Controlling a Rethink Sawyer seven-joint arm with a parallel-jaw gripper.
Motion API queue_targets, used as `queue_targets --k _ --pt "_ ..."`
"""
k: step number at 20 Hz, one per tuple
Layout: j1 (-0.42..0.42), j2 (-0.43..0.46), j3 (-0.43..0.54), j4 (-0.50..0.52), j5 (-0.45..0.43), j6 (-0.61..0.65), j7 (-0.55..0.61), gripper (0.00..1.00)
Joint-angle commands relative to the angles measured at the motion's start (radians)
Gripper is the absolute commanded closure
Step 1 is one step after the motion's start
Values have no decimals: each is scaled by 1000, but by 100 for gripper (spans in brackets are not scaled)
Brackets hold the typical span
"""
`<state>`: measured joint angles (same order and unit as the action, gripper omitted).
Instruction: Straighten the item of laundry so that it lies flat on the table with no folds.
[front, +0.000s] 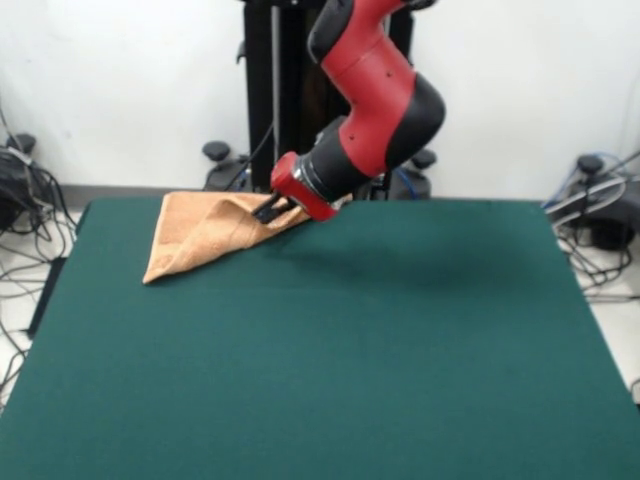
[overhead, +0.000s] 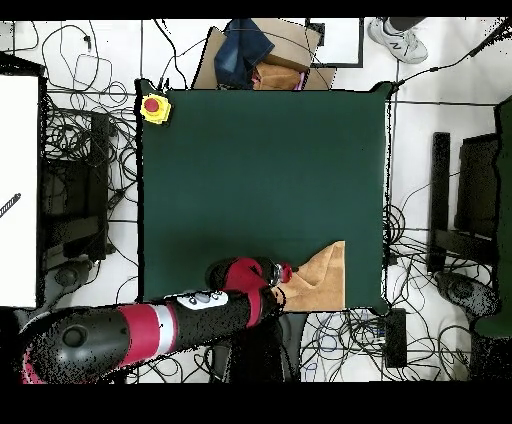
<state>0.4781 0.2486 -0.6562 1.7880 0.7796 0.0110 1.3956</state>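
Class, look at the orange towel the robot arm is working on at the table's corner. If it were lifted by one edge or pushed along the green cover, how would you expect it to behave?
The towel already lies bunched into a folded triangle, so it is probably floppy and would sag if lifted. It looks like thin cloth, so likely light. Pushed over the felt-like table, it would probably drag and wrinkle rather than slide. The gripper is at its folds.

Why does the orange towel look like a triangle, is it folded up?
Yes, folded. The towel shows as a doubled-over triangle with a raised ridge, not a flat square, and the gripper is at its edge on the table.
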Motion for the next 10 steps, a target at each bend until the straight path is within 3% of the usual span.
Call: queue_targets --k 1,4,5,10 --pt "77 158 -34 -144 127 189 368 100" --pt "110 212 -95 -174 128 291 408 100" --pt "121 231 -119 -191 117 335 429 0" --pt "109 217 -107 -186 97 357 439 0"
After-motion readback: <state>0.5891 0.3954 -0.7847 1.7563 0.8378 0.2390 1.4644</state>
